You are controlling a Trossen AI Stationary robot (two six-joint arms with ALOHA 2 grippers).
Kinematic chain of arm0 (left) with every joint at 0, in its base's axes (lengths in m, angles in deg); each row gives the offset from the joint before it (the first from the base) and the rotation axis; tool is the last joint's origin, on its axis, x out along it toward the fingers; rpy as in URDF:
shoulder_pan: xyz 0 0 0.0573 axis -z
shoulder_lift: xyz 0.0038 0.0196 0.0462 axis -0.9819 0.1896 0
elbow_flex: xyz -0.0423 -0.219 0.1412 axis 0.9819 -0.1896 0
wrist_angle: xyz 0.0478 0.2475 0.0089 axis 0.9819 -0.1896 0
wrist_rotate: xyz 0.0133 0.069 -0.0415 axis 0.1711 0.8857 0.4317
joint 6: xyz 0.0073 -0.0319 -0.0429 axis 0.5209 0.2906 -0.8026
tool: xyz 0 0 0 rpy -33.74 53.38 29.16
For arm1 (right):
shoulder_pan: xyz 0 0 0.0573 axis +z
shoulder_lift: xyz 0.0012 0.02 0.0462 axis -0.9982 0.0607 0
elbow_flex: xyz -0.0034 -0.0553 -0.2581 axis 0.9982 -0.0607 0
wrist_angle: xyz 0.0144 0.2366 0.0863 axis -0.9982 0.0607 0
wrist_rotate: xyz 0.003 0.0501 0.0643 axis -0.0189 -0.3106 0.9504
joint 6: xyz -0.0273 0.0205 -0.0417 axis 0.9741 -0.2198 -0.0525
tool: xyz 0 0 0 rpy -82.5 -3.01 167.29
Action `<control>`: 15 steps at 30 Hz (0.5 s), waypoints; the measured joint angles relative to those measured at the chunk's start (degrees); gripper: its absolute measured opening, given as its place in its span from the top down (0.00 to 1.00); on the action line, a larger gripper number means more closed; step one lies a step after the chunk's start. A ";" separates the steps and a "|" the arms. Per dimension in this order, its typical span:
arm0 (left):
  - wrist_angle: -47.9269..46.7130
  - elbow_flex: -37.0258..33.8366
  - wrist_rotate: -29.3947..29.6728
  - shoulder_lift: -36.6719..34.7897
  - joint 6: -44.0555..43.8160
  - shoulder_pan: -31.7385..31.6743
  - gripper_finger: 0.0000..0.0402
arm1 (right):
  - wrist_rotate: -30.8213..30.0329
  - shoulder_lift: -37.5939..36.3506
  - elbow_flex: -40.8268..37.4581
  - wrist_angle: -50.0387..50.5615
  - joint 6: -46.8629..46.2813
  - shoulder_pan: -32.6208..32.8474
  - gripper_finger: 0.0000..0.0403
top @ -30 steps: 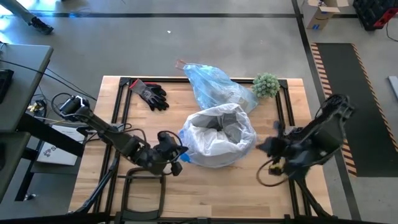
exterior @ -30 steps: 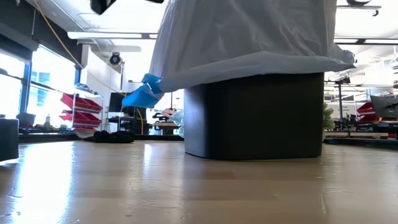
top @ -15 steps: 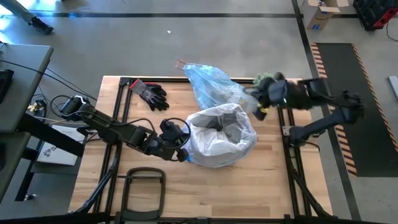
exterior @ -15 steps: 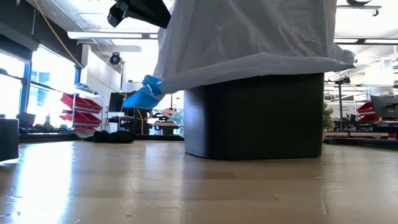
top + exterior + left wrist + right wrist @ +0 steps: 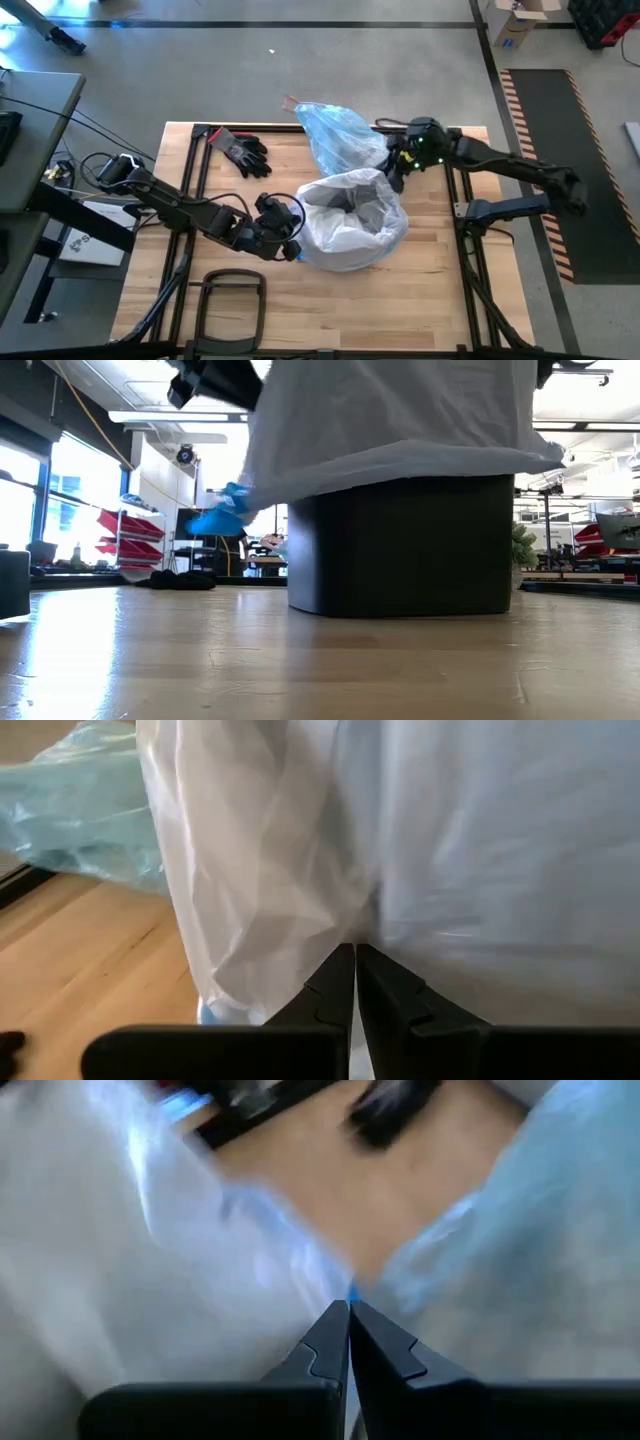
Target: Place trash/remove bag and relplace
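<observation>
At about nine o'clock of the bin (image 5: 400, 545), the left gripper (image 5: 283, 232) has its fingers closed against the white liner (image 5: 350, 215), so it should keep that hem steady. At one o'clock, the right gripper (image 5: 398, 165), fingers closed and holding nothing I can make out, is best opened before taking the rim. Beyond, the blue bag (image 5: 340, 135) lies at twelve o'clock on the worktop (image 5: 400, 300).

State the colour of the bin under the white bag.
Black bin, clearest in the low view.

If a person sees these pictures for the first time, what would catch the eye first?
Probably the white bag billowing over the black bin at the table's middle, with the shut left gripper at its left side. Next, the light-blue bag lying behind it at the table's far edge, with the shut right gripper between the two bags.
</observation>
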 joint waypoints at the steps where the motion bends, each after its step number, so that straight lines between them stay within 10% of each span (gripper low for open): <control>1: 0.31 -0.94 0.33 0.00 -0.62 -0.10 1.00 | 3.64 0.13 -1.70 -1.35 -0.03 -0.34 1.00; 15: 8.94 -12.62 0.45 0.02 -7.29 -1.11 1.00 | 4.91 -0.63 -19.94 -19.45 -7.08 5.16 1.00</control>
